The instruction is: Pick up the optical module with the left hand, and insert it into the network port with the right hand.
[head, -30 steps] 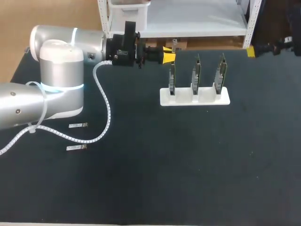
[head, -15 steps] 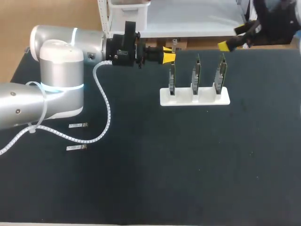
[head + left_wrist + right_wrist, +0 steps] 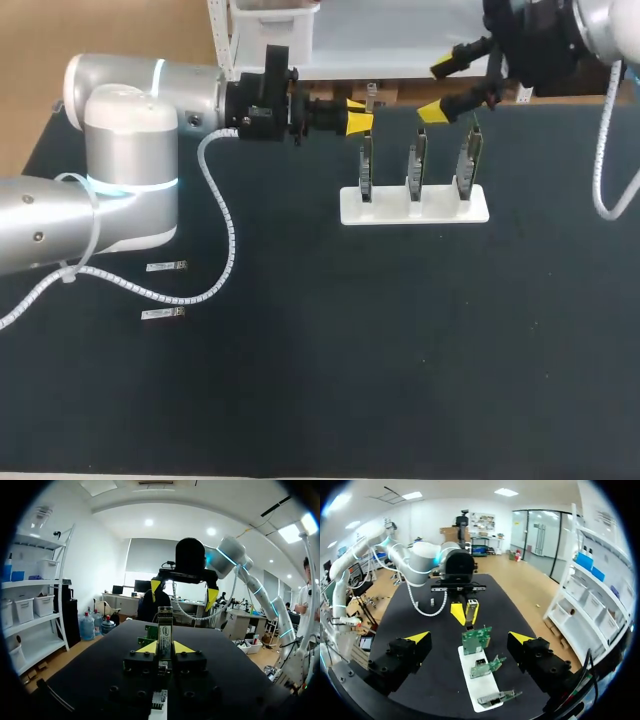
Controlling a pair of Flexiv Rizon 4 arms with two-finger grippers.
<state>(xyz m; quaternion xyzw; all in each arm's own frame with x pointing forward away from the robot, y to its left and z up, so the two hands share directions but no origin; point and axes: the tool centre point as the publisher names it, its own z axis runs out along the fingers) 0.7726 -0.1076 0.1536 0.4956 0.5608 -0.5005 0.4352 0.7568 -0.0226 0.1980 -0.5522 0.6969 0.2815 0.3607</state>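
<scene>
My left gripper (image 3: 360, 118) hangs level above the table's back edge, shut on the optical module (image 3: 370, 96), a slim metal stick that juts out past its yellow tips. The left wrist view shows the module (image 3: 165, 630) upright between the fingers (image 3: 147, 648). My right gripper (image 3: 440, 88) comes in from the back right and stands wide open, facing the left one, a short gap from the module. In the right wrist view the module (image 3: 471, 608) sits ahead of the spread fingers (image 3: 417, 638). Below stands the white holder (image 3: 440, 208) with three green network cards (image 3: 415, 158).
Two spare modules (image 3: 166, 266) (image 3: 162, 313) lie on the black mat at the left, beside my left arm's coiled white cable (image 3: 225, 240). The nearest card (image 3: 476, 639) rises right below the gap between the two grippers.
My right arm has swung in from the far right along the back edge, gripper open, up to the card holder. The left arm and its module have kept still.
</scene>
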